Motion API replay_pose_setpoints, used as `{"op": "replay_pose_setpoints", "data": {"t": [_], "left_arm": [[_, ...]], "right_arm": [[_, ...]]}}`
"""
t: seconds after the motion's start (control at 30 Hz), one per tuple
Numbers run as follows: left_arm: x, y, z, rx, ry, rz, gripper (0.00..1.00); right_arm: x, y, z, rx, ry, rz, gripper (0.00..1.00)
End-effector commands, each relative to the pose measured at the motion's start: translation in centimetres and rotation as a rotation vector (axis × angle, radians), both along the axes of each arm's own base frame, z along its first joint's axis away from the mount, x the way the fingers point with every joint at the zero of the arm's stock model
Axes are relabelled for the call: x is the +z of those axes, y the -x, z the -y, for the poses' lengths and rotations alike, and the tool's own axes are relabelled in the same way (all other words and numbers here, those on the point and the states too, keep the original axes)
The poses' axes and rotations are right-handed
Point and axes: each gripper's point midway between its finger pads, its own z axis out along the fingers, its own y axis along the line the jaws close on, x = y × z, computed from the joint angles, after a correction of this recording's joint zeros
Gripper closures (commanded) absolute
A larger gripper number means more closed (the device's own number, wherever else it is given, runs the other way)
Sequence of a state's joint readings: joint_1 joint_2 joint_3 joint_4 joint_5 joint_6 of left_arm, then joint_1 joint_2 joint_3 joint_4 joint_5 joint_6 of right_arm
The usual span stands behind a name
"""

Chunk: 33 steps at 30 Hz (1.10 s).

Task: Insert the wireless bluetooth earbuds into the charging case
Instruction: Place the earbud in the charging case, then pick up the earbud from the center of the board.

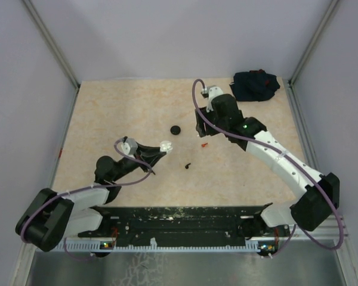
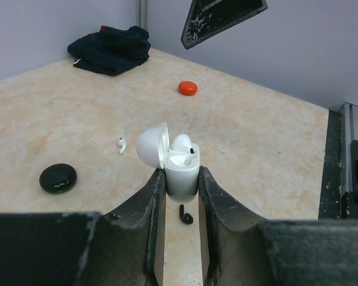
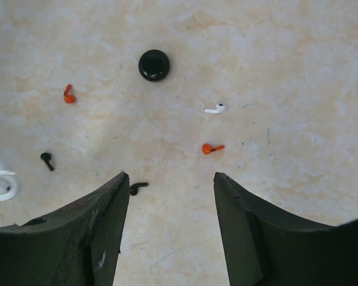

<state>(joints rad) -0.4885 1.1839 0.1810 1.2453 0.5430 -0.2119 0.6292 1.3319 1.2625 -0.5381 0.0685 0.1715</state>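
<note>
My left gripper (image 2: 181, 177) is shut on the white charging case (image 2: 182, 173), which it holds upright with the lid swung open to the left. One white earbud (image 2: 182, 143) sits in the case. Another white earbud (image 2: 122, 145) lies on the table beyond it, and a black earbud (image 2: 185, 215) lies below the case, between the fingers. My right gripper (image 3: 170, 180) hangs open over the table with nothing between its fingers. Ahead of it lie a red earbud (image 3: 212, 148), a white earbud (image 3: 215, 108), a second red earbud (image 3: 68, 95) and two black earbuds (image 3: 137, 187) (image 3: 46, 159).
A black round puck (image 1: 176, 129) lies mid-table between the two grippers. A red puck (image 2: 188, 88) sits farther back. A dark bundled cloth (image 1: 255, 85) fills the far right corner. Grey walls with metal rails (image 1: 53, 47) bound the table.
</note>
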Motion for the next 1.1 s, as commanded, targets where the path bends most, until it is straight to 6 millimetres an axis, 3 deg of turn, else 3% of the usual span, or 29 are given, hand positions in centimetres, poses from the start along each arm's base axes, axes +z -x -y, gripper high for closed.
{"op": "replay_pose_setpoints", "data": {"t": [0.0,0.23,0.33,0.4,0.57,1.07], "left_arm": [[-0.5,-0.1,-0.8,0.017,-0.013,-0.032,1.00],[-1.9,-1.0,-1.9,0.079,-0.048,-0.076,1.00],[-2.2,-1.4,-2.1,0.088,-0.049,-0.093,1.00],[-2.3,-1.6,-2.2,0.086,-0.048,-0.103,1.00],[-2.7,-1.8,-2.2,0.081,-0.047,-0.124,1.00],[-2.8,-1.7,-1.9,0.046,-0.037,-0.138,1.00]], "right_arm": [[-2.2,-3.5,1.2,-0.064,0.007,0.015,0.42],[-7.3,-7.6,1.6,-0.130,0.052,-0.021,0.49],[-8.9,-8.8,1.5,-0.159,0.078,-0.034,0.53],[-11.3,-9.7,1.3,-0.178,0.107,-0.075,0.55],[-14.0,-11.0,1.2,-0.230,0.139,-0.125,0.58],[-17.1,-13.3,-0.7,-0.233,0.114,-0.159,0.64]]}}
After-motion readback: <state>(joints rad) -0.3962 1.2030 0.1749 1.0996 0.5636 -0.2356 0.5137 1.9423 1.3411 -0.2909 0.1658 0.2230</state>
